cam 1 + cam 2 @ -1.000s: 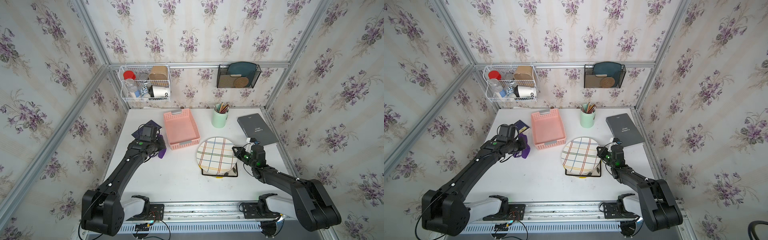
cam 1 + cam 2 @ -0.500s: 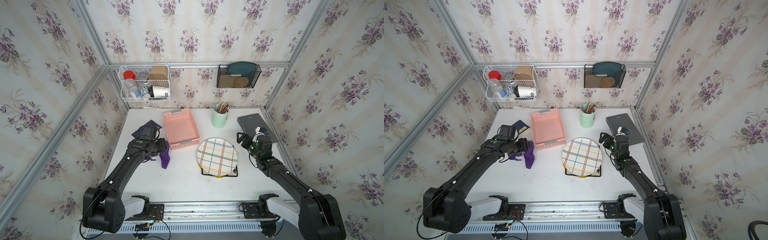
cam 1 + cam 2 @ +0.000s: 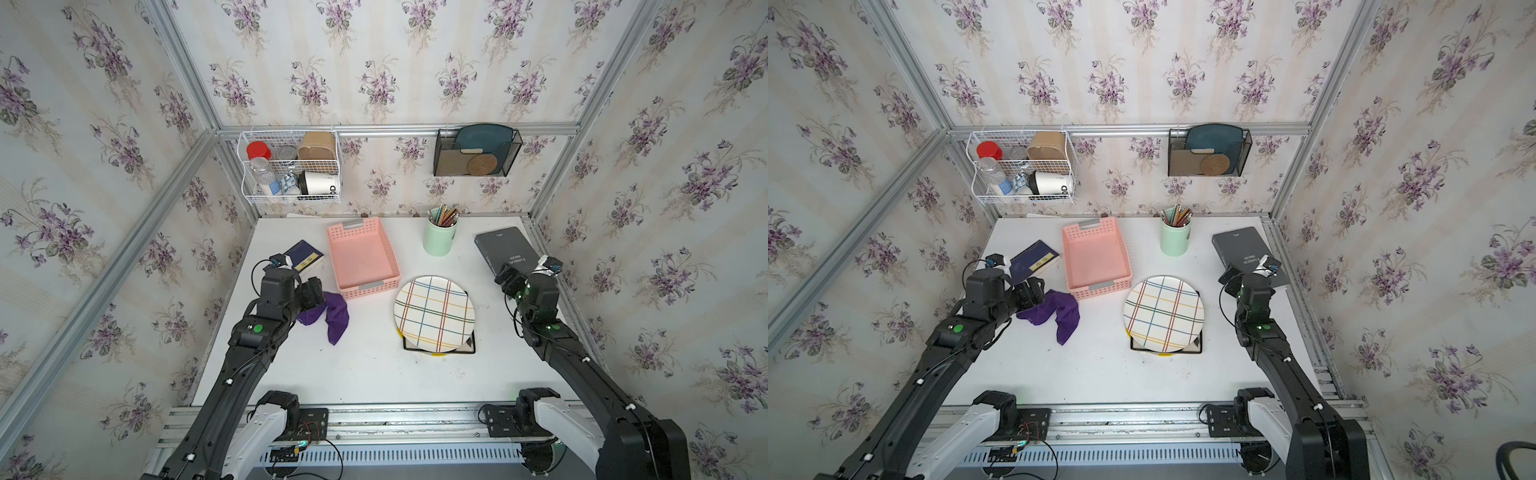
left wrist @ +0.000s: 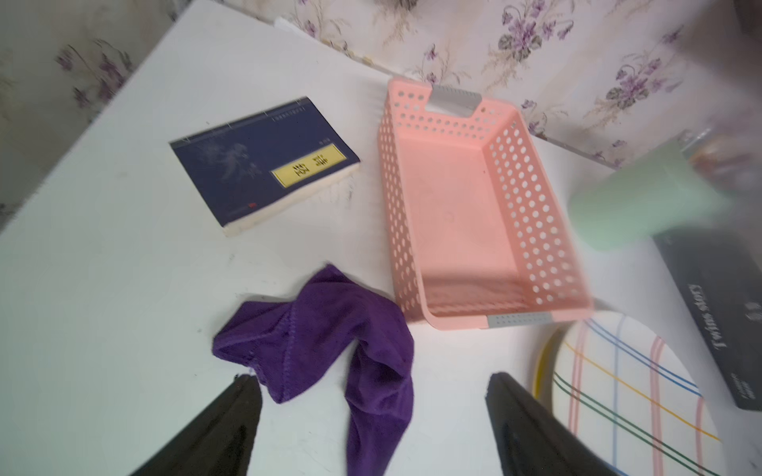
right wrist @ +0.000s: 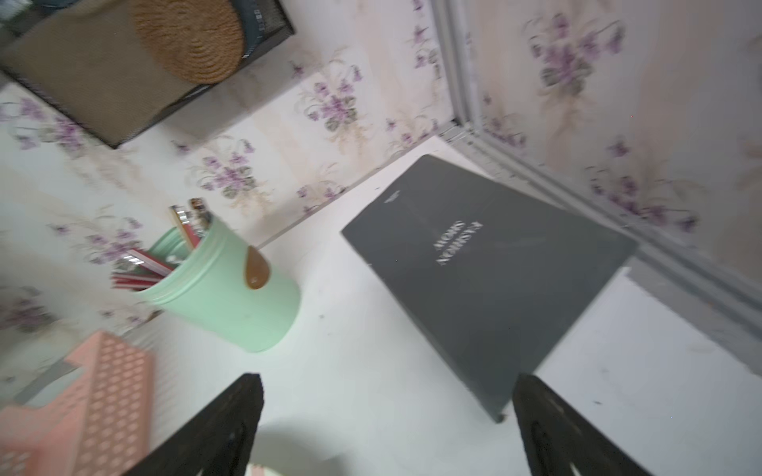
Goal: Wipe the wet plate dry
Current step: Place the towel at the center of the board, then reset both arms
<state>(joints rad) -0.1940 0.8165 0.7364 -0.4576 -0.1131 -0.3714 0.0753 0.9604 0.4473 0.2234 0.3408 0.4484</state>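
Note:
The plate (image 3: 434,318) (image 3: 1163,316), white with coloured check lines, rests on a black stand (image 3: 470,348) at the table's middle right. A crumpled purple cloth (image 3: 332,313) (image 3: 1059,311) lies on the table left of it, beside the pink basket. My left gripper (image 3: 316,291) hovers at the cloth's left end. In the left wrist view it (image 4: 371,383) is open, with the cloth (image 4: 330,342) loose on the table between its fingers and the plate (image 4: 618,391) to one side. My right gripper (image 3: 505,276) (image 5: 387,383) is open and empty, right of the plate by the grey book.
A pink basket (image 3: 361,257) stands behind the cloth, with a blue book (image 3: 305,255) to its left. A green pencil cup (image 3: 439,235) and a grey book (image 3: 505,249) sit at the back right. A wire basket (image 3: 291,170) and a black rack (image 3: 476,151) hang on the back wall.
Both grippers have opened. The left one let go of the purple cloth, which now lies spread on the table. The right one left the plate's right edge and moved back toward the grey book.

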